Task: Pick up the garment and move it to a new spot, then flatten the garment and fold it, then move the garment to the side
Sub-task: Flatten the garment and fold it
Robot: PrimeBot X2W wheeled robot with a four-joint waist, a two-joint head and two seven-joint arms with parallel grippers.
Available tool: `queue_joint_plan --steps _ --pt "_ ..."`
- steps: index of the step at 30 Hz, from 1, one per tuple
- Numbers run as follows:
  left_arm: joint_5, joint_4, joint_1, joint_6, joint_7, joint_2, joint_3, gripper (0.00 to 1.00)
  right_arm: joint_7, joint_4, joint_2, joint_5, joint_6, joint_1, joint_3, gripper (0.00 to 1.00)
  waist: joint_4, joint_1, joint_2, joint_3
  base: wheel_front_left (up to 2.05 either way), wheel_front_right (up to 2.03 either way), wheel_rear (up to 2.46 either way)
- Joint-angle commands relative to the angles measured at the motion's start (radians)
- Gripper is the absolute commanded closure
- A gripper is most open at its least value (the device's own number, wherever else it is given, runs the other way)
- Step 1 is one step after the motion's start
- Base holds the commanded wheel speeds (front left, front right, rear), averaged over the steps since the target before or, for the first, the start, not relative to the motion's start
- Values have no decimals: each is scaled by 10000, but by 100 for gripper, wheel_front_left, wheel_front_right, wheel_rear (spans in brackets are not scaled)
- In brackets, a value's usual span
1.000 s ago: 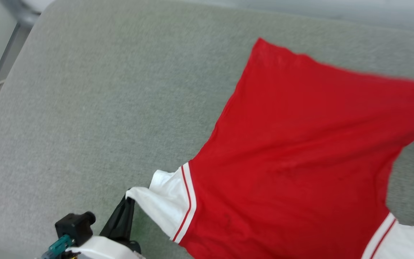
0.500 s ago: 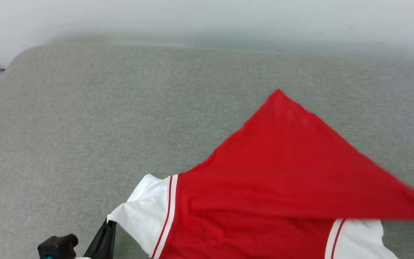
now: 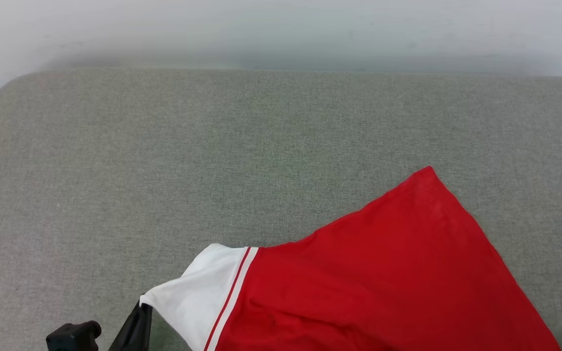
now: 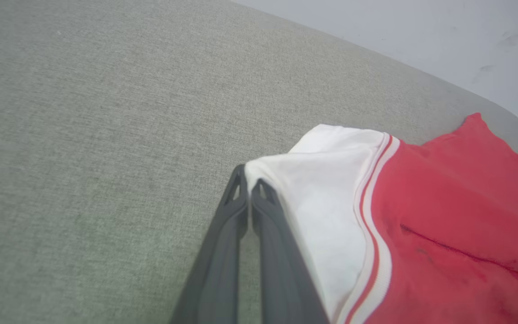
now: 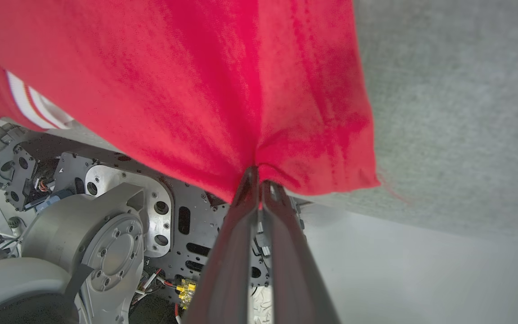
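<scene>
both left gripper (image 4: 247,182) and right gripper (image 5: 259,177) still pinch the garment (image 3: 383,282), now nearer.

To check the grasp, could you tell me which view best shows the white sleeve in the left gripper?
The left wrist view: the white sleeve lies close and sharp, its corner pinched in the shut left gripper. The head view shows it smaller, at the bottom edge. The right wrist view catches some striped trim.

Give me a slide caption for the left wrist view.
Left pincer shut on the white sleeve corner of the garment, grey fabric surface beyond.
</scene>
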Motion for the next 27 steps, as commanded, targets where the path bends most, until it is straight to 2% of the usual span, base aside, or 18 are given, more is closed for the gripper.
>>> queue_joint_plan --steps 1,6,7,8,13,18,23,27 --pt "27 -18 -133 -8 21 11 -24 100 -112 216 160 -93 -11 147 65 100 30 1 0 59 0 0 0" --pt "23 48 -230 -29 19 10 -60 100 -620 789 417 -206 -11 204 313 100 41 1 0 95 0 0 0" --pt "21 63 -226 -24 17 16 -65 100 -765 815 458 -198 -11 103 252 45 30 1 0 78 0 0 0" --pt "22 78 -220 -17 16 16 -74 100 -922 789 473 -210 -11 -22 177 0 15 1 0 42 0 0 0" --pt "28 69 -171 -1 9 -8 -144 100 -1699 342 682 -117 -11 -606 -536 0 -10 1 0 -183 0 0 0" --pt "60 -43 -154 35 49 4 -224 100 -2252 -610 703 -279 -10 -1531 -1160 0 33 1 0 -287 0 0 0" --pt "134 -181 -245 50 104 72 -276 100 -2363 -1292 615 -599 -10 -2687 -1517 0 146 1 0 -248 0 0 0" --pt "207 -329 -440 45 164 63 -374 100 -1903 -1744 426 -900 -10 -3995 -1366 0 341 1 0 -82 0 0 0"
